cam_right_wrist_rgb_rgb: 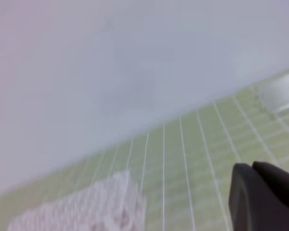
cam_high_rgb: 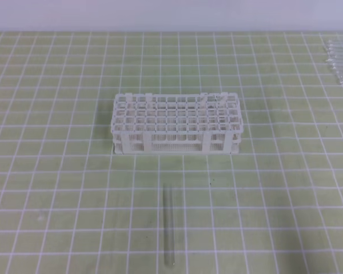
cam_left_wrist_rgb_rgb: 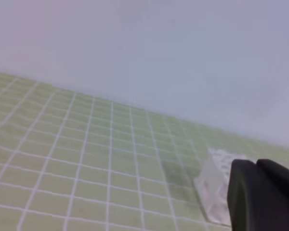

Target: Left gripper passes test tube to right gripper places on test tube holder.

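The test tube [cam_high_rgb: 169, 225] lies flat on the green grid mat, in front of the holder, pointing toward and away from the camera. The white lattice test tube holder [cam_high_rgb: 177, 123] stands mid-table; it is empty. Neither gripper shows in the exterior high view. In the left wrist view the left gripper [cam_left_wrist_rgb_rgb: 255, 166] is a black shape at the lower right, fingers pressed together, with the blurred holder [cam_left_wrist_rgb_rgb: 213, 192] just beside it. In the right wrist view the right gripper [cam_right_wrist_rgb_rgb: 253, 168] looks the same, and the holder [cam_right_wrist_rgb_rgb: 86, 207] is at the lower left.
A bundle of several clear tubes [cam_high_rgb: 338, 57] lies at the far right back of the mat. A pale wall [cam_high_rgb: 171, 14] bounds the table's far edge.
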### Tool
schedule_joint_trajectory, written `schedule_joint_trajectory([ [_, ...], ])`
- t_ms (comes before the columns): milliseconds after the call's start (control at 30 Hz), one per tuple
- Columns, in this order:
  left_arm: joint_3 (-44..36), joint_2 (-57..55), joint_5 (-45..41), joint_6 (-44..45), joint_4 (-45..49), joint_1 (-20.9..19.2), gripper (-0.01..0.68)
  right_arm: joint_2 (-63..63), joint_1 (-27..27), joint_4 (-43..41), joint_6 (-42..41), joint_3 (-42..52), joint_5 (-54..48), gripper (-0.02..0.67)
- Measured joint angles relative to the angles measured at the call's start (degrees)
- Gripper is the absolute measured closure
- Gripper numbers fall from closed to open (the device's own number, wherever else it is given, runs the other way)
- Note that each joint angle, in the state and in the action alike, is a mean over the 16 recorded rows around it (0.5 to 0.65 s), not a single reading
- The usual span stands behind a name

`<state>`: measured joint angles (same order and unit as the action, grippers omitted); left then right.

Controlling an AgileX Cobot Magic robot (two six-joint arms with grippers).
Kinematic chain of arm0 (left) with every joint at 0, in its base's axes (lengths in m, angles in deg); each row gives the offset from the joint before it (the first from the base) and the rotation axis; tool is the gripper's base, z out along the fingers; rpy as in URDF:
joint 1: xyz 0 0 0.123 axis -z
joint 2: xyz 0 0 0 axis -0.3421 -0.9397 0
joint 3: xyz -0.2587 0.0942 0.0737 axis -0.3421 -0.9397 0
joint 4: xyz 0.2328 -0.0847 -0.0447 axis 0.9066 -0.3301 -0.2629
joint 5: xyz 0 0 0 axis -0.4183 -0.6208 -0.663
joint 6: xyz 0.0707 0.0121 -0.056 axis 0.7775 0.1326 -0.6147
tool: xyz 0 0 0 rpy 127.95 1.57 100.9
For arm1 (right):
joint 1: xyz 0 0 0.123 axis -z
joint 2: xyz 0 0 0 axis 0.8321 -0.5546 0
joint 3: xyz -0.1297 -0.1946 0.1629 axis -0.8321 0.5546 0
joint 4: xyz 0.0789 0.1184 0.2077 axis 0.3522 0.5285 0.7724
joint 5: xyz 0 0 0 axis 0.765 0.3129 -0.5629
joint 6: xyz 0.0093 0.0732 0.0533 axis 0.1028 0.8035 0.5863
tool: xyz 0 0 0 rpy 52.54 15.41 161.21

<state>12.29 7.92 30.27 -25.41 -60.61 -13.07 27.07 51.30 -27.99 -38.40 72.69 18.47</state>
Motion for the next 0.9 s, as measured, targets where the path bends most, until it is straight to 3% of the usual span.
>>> schedule_joint_trajectory([
  [300, -0.3, 0.58, 1.42, 0.07, -5.21, 0.01, 0.675, 0.0, 0.0, 13.22, -0.12, 0.02, 5.46, 0.665],
  [600, -0.15, 0.43, 0.23, 0.65, -4.23, 0.0, 0.675, 0.0, 0.0, 15.25, -2.93, 0.02, 4.52, 0.665],
  [900, 0.79, -0.38, 1.25, -0.26, -9.88, 0.0, 0.674, -0.46, 0.0, 15.36, -5.71, -1.19, 2.66, 0.665],
])
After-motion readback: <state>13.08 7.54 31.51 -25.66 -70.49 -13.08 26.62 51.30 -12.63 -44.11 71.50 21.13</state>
